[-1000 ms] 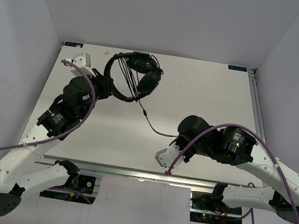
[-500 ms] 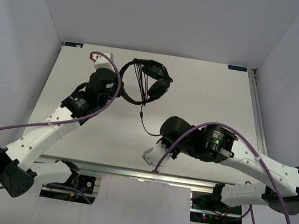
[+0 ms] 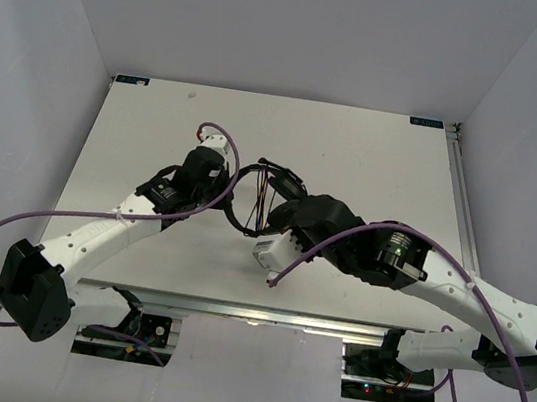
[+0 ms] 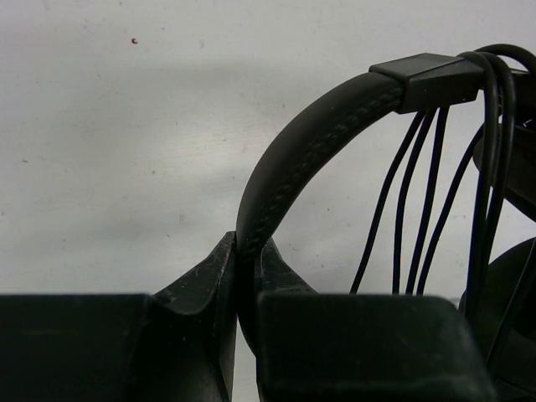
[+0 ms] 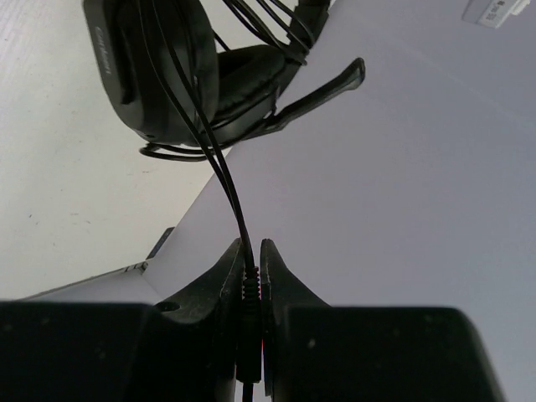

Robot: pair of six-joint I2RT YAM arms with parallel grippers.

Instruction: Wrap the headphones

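Left wrist camera: left gripper (image 4: 247, 255) pinches the headphones (image 4: 306, 146) by the headband; right wrist camera: just beside the headphones, right gripper (image 5: 249, 255) is closed tight on their thin black cable (image 5: 224, 180).

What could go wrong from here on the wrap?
1. The right gripper pinches the thin cable at its ribbed end; a hard pull could strain it or let it slip out.
2. The left gripper holds the headphones only by the headband; cable tension may twist it in the jaws.
3. The boom mic sticks out beside the wound cable; the next turn might snag on it.
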